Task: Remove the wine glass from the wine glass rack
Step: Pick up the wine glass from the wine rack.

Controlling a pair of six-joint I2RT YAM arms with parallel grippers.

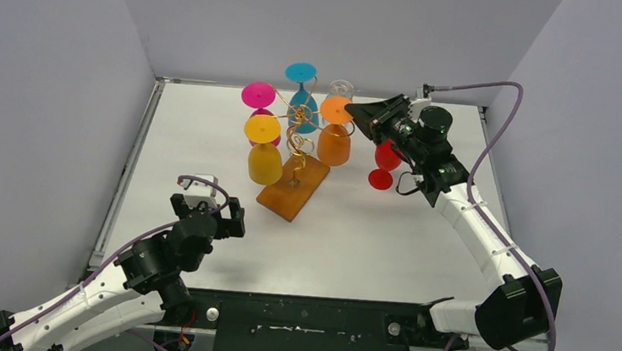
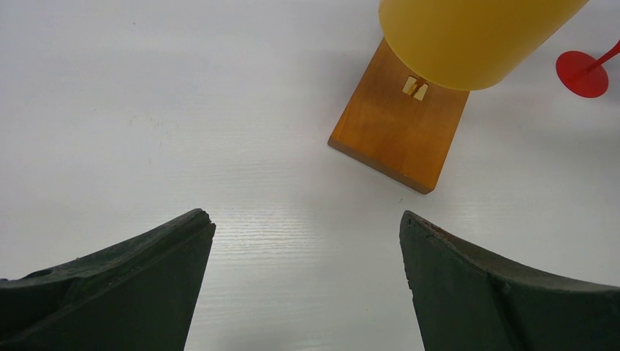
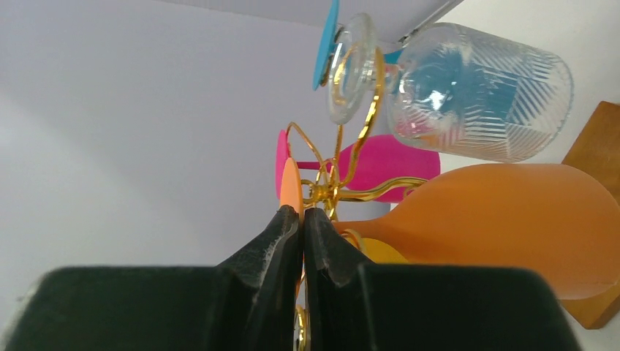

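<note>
The wine glass rack (image 1: pixel 292 189) stands mid-table. Its gold wire scrolls curl off a spiral stem, above an orange-brown wooden base set at a slant. Bowl-down from its arms hang a yellow glass (image 1: pixel 265 161), a pink glass (image 1: pixel 259 94), a blue glass (image 1: pixel 301 73), a patterned clear glass (image 3: pixel 482 102) and the orange wine glass (image 1: pixel 335 144). The orange one's foot runs edge-on into my right gripper (image 3: pixel 301 216), apparently pinched between the closed fingertips. A red glass (image 1: pixel 387 155) is off the rack, to its right.

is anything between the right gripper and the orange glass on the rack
Nothing visible. The right gripper, shut, has its tips right at the foot of the orange glass; whether it pinches the foot I cannot tell. A red glass stands on the table below that arm, beside the rack.
</note>
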